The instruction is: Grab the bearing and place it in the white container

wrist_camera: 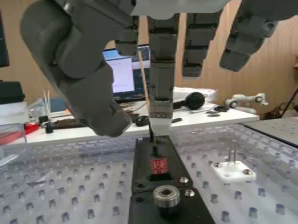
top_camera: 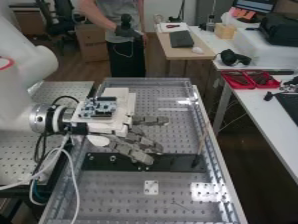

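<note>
In the high view the hand point(top_camera: 138, 149) is low over the black plate point(top_camera: 174, 163), fingers extended and apart, holding nothing. In the wrist view the same hand point(wrist_camera: 161, 65) hangs open above the far part of the black plate point(wrist_camera: 148, 205). A round silver piece, which looks like the bearing point(wrist_camera: 166, 196), stands on the plate's near part, apart from the fingers. Beside the plate is a small white block point(wrist_camera: 233, 171) with two upright pins; I cannot tell whether it is the white container. It is the white piece point(top_camera: 151, 188) in the high view.
A thin wooden stick point(top_camera: 202, 142) stands upright at the black plate's far right end. The perforated bench has a raised metal rim point(top_camera: 223, 186). Red trays point(top_camera: 249, 79) lie on the side table. Cables hang beside the arm, and a person stands behind the bench.
</note>
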